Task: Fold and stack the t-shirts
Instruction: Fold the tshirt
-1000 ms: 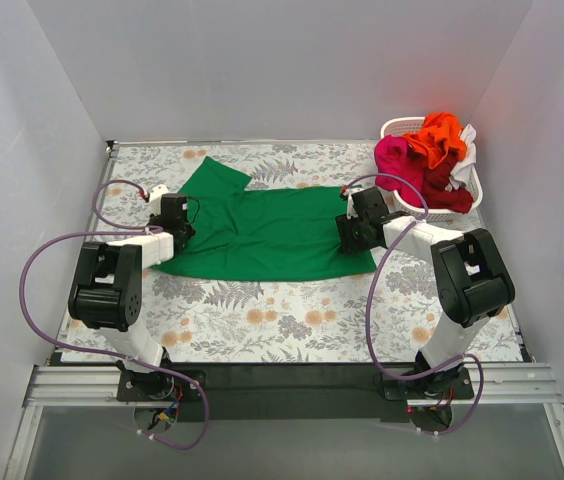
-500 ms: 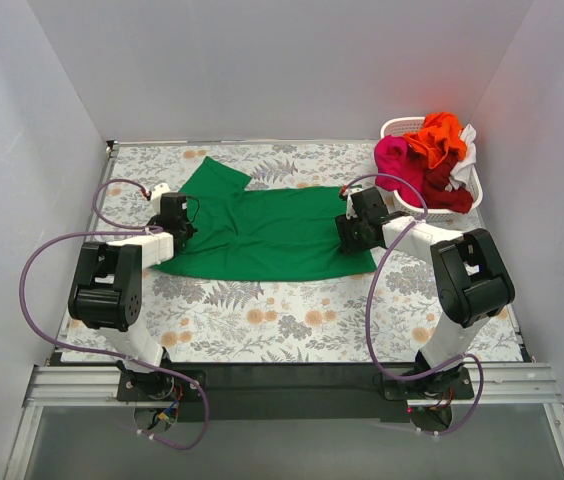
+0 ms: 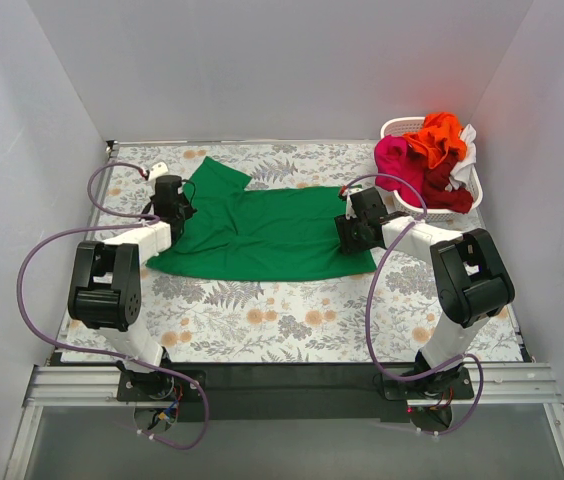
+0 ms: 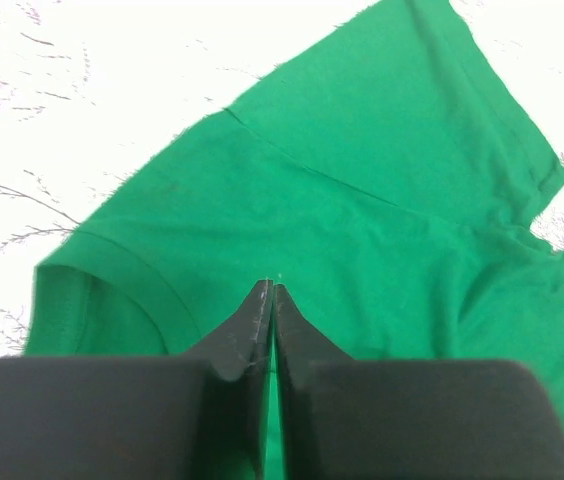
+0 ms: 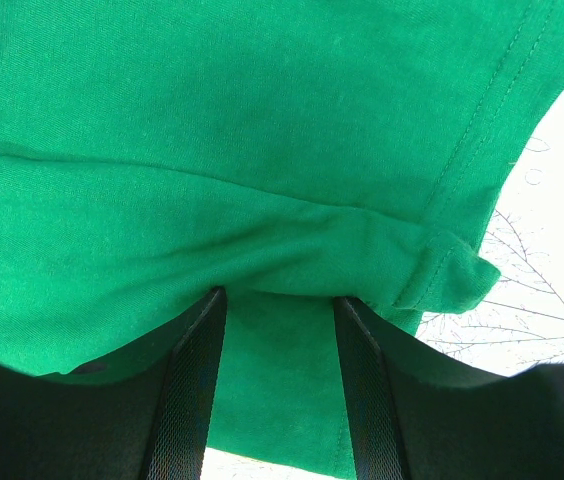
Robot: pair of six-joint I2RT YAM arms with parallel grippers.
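The solid green short-sleeved cloth t-shirt [image 3: 262, 235] lies flat at the centre of the floral worktop [image 3: 292, 320]. The left gripper [image 4: 270, 292] has its jaws nearly shut, empty above the cloth near the collar at frame left. The right gripper [image 5: 277, 300] has its jaws spread astride the hem. Close both pairs of jaws on the cloth before lifting, and raise both ends level.

Enclosed at the back and on both sides by plain pale walls [image 3: 262, 70]. Spread across the tabletop [image 3: 292, 320], a floral print of ferns and orange blossoms. Bounded at the near edge by a black strip [image 3: 292, 378] and a metal rail [image 3: 522, 382]. Lit softly and evenly.
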